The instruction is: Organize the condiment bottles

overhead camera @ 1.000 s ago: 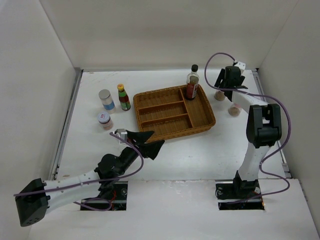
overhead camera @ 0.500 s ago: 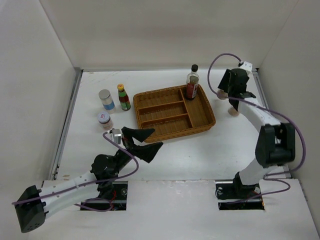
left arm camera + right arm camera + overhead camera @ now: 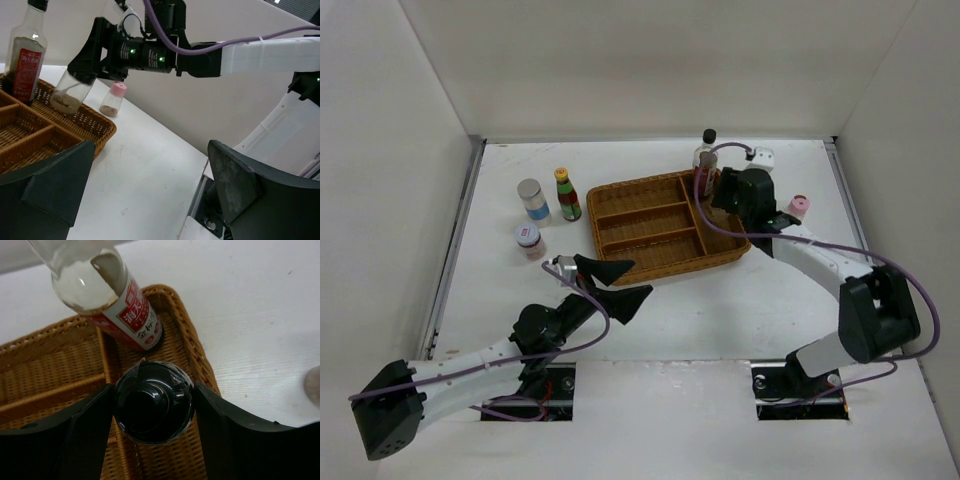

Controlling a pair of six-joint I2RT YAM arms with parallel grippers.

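Spread wide and empty, the left jaws hover over the desk [image 3: 720,310] just short of the wicker tray's [image 3: 670,262] near rim. Beyond them to their left stand the white-lidded jar [image 3: 528,238], silver-lidded jar [image 3: 531,198] and green bottle [image 3: 565,195]. The right jaws pinch the black-capped brown shaker [image 3: 69,95] by its cap, tilted, over the tray's right compartment beside the tall clear bottle [image 3: 27,55]. The pink-capped shaker [image 3: 799,207] stands to their right. Placing seems in hand; next, lowering it clear of that bottle before letting go.
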